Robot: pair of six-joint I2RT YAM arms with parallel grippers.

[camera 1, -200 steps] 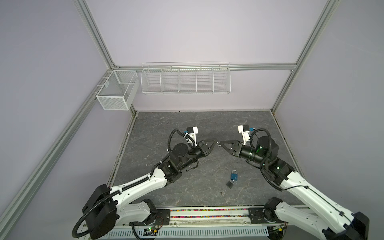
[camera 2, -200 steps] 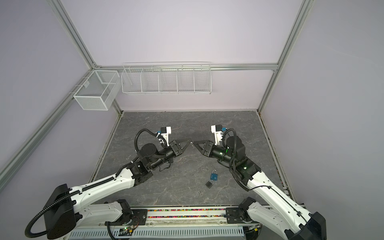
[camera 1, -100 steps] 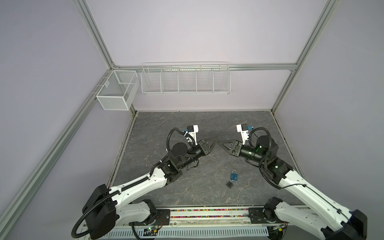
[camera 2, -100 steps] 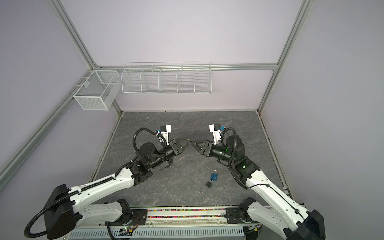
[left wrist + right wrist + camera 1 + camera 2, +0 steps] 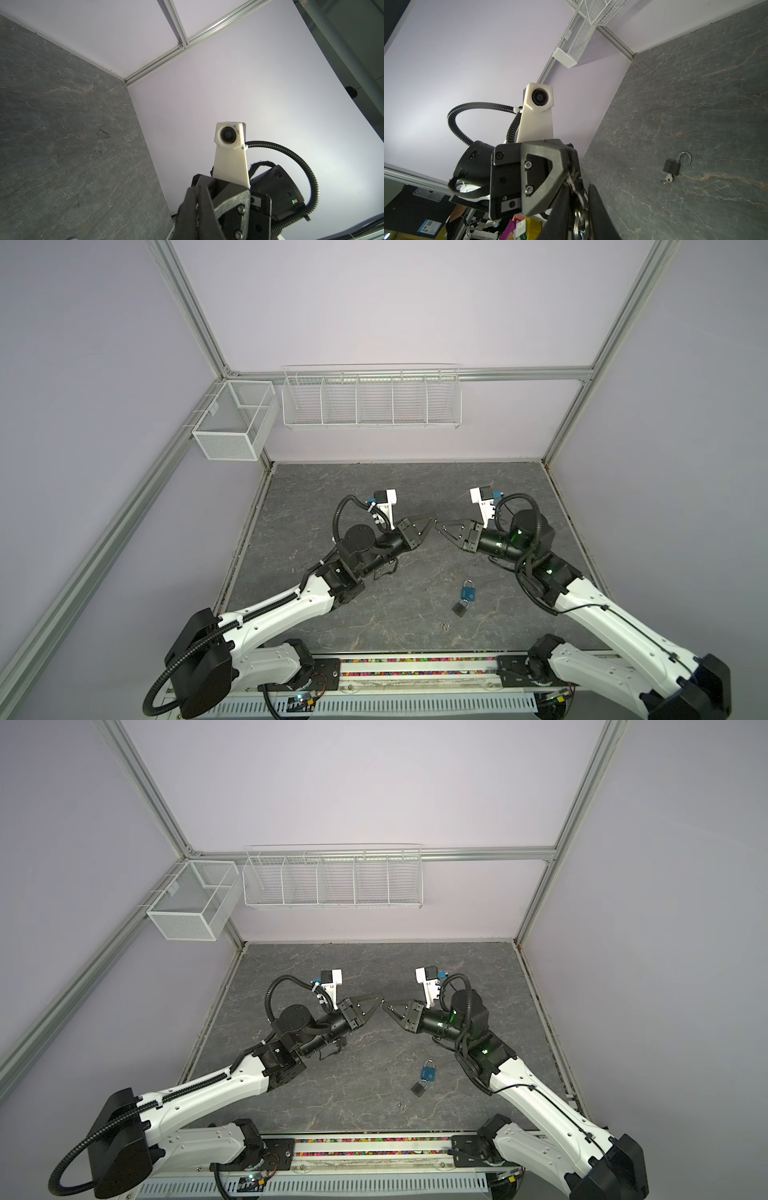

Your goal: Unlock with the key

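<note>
Both grippers meet tip to tip above the middle of the table. My left gripper (image 5: pixel 432 523) (image 5: pixel 379 997) (image 5: pixel 196 189) is shut on a small key (image 5: pixel 570 179). The key's ring (image 5: pixel 579 218) reaches in between the fingers of my right gripper (image 5: pixel 437 526) (image 5: pixel 385 1006) (image 5: pixel 579 193). Those jaws stand a narrow gap apart around the ring. A black padlock (image 5: pixel 671 166) lies on the table, shackle swung open, another key (image 5: pixel 667 178) in it. In both top views a blue padlock (image 5: pixel 468 591) (image 5: pixel 429 1071) and a dark one (image 5: pixel 460 607) (image 5: pixel 419 1088) lie near the front.
A small loose ring (image 5: pixel 445 624) lies in front of the padlocks. A mesh basket (image 5: pixel 232 423) hangs at the back left corner and a wire rack (image 5: pixel 370 400) on the back wall. Aluminium frame posts and purple walls close in the grey stone table (image 5: pixel 415 489).
The two grippers have drawn slightly closer, tip to tip. My right gripper's jaws have narrowed around the key ring. The padlocks on the table have not moved.
</note>
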